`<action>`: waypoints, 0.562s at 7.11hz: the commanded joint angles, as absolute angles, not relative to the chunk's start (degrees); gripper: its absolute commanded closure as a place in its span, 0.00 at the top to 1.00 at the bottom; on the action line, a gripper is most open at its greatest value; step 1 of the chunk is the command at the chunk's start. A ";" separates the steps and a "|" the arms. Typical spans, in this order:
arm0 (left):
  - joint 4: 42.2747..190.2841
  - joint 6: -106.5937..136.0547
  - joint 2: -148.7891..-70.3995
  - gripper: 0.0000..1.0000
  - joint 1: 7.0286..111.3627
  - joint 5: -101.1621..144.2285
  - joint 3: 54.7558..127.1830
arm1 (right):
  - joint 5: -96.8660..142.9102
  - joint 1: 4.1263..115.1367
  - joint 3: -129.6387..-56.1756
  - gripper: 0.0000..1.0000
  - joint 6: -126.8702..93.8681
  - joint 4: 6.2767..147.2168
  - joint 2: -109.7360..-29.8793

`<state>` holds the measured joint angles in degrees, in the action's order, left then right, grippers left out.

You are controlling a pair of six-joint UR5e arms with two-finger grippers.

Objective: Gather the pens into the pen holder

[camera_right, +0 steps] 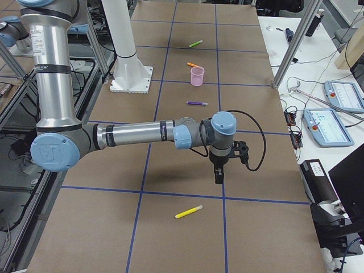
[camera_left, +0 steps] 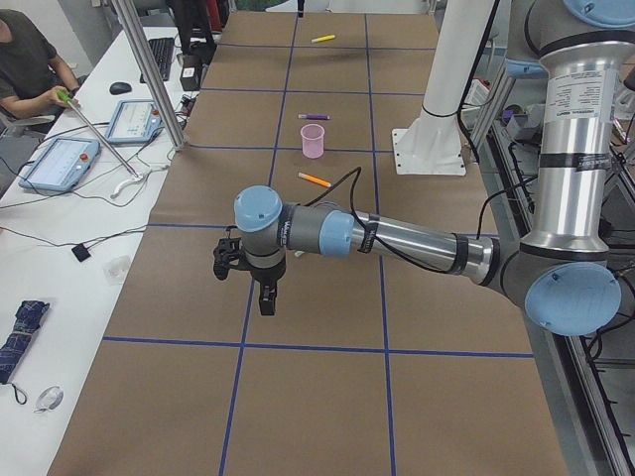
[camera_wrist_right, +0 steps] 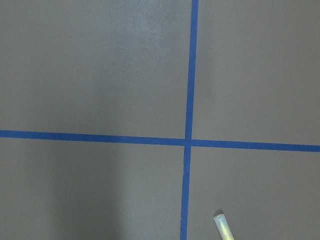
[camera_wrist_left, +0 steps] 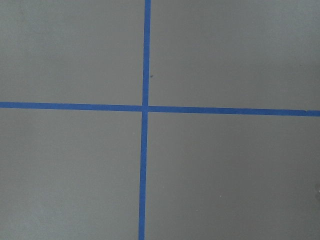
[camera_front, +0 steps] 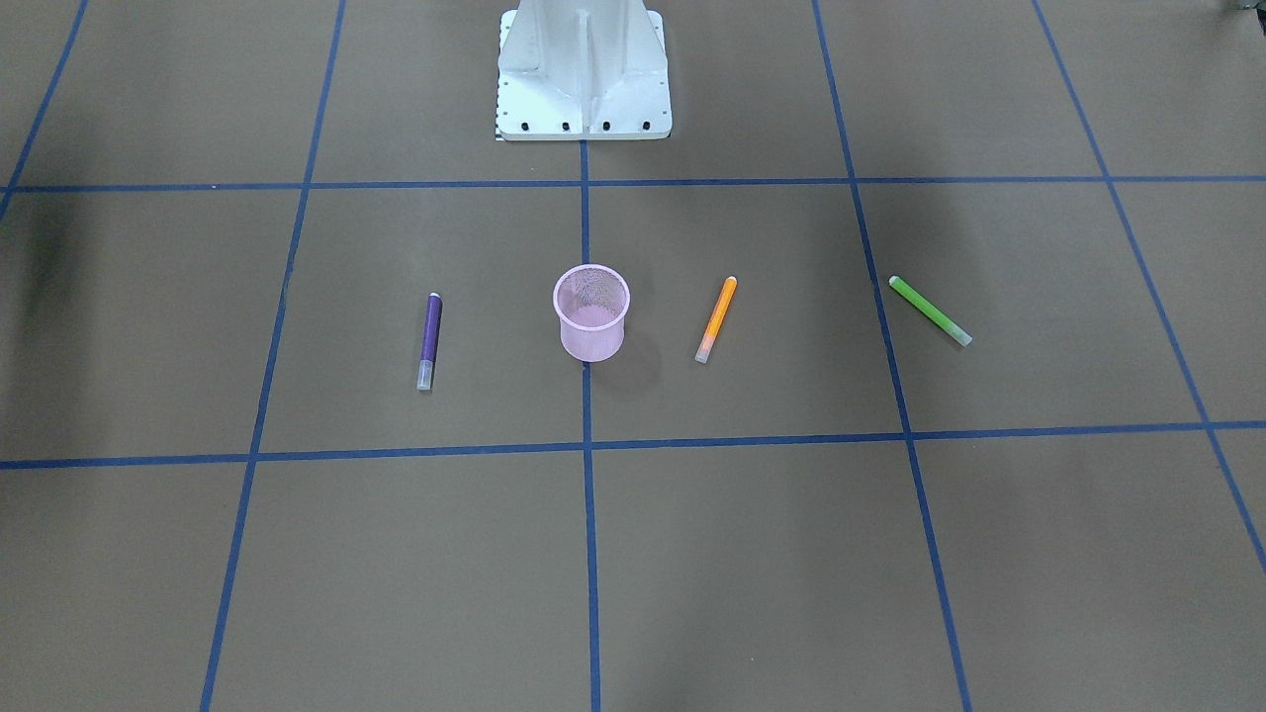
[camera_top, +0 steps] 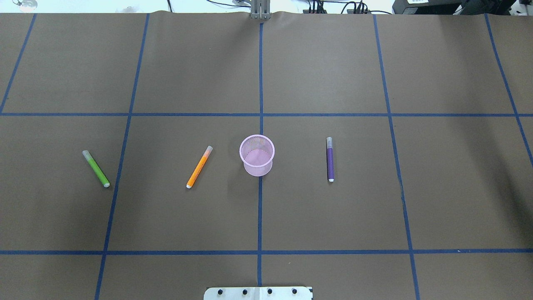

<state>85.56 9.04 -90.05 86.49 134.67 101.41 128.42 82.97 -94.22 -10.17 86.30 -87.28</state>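
The pink mesh pen holder (camera_top: 257, 155) stands upright and empty at the table's middle, also in the front view (camera_front: 590, 314). The orange pen (camera_top: 199, 166) lies to its left, the green pen (camera_top: 96, 168) farther left, the purple pen (camera_top: 330, 159) to its right, all flat on the table. The left gripper (camera_left: 266, 307) hangs above the table beyond the green pen's side. The right gripper (camera_right: 218, 177) hangs above the table beyond the purple pen (camera_right: 197, 103). Both show only in side views, so I cannot tell if they are open or shut.
A yellow pen (camera_right: 188, 212) lies on the table's far right end, near the right gripper; its cap shows in the right wrist view (camera_wrist_right: 224, 227). The robot base (camera_front: 584, 69) stands behind the holder in the front view. Blue tape lines grid the brown table. A white desk runs along the table's side opposite the robot.
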 commanded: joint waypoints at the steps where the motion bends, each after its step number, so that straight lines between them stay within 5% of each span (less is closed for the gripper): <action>1: 85.52 9.05 -90.00 1.00 86.48 134.91 101.42 | 128.58 82.97 -94.22 1.00 -10.28 86.31 -87.54; 4: 85.43 8.79 -89.82 0.99 86.48 134.91 102.04 | 128.67 82.97 -93.96 1.00 -10.28 86.31 -87.71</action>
<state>85.50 8.78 -89.86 86.48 134.90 101.90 128.64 82.97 -94.04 -10.26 86.31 -87.57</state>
